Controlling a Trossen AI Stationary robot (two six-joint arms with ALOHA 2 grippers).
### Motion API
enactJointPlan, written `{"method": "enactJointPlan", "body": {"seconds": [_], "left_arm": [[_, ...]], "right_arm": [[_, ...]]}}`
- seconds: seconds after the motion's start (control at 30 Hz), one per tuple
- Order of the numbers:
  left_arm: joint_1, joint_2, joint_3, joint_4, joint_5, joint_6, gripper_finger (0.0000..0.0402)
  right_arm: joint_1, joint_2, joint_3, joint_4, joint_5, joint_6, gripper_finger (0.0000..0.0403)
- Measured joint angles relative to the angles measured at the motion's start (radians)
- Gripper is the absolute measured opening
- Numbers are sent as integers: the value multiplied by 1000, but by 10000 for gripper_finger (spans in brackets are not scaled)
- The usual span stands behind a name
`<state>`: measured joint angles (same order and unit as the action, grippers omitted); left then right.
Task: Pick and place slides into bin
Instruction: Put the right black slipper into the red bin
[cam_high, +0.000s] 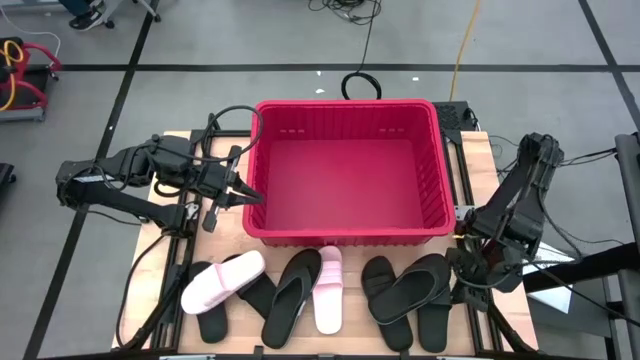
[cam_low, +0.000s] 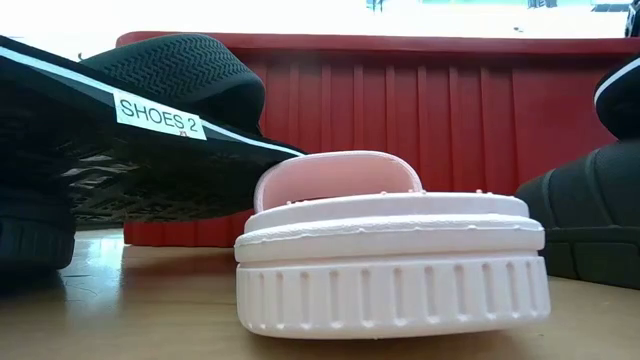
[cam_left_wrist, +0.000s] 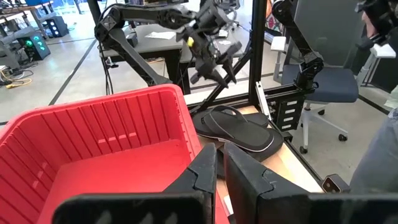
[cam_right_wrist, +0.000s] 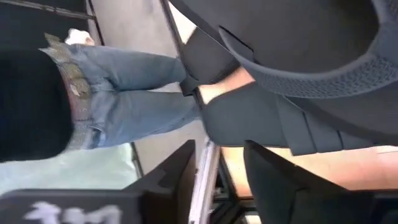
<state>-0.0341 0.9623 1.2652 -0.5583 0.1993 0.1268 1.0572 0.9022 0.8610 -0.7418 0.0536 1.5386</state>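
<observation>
The red bin stands at the table's middle, toward the far side. Along the near edge lie several slides: two pink ones and black ones. The left pink slide rests across a black one. My right gripper is open, low at the table's right edge, pointing slantwise down at the rightmost black slides with nothing between its fingers. My left gripper is shut on nothing and hangs by the bin's left wall.
In the low view a pink slide sits closest, with a black slide labelled "SHOES 2" leaning over it from the left and the bin wall behind. A person in jeans stands beyond the table's near edge.
</observation>
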Motion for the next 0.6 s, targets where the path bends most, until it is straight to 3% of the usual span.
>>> {"method": "enactJointPlan", "body": {"seconds": [0.2, 0.43, 0.6], "left_arm": [[0, 0, 0, 0, 0, 0, 31], [0, 0, 0, 0, 0, 0, 31], [0, 0, 0, 0, 0, 0, 31]], "right_arm": [[1, 0, -196, 283, 6, 75, 154], [3, -44, -418, 763, 167, 92, 149], [26, -94, -522, 958, 213, 103, 147]]}}
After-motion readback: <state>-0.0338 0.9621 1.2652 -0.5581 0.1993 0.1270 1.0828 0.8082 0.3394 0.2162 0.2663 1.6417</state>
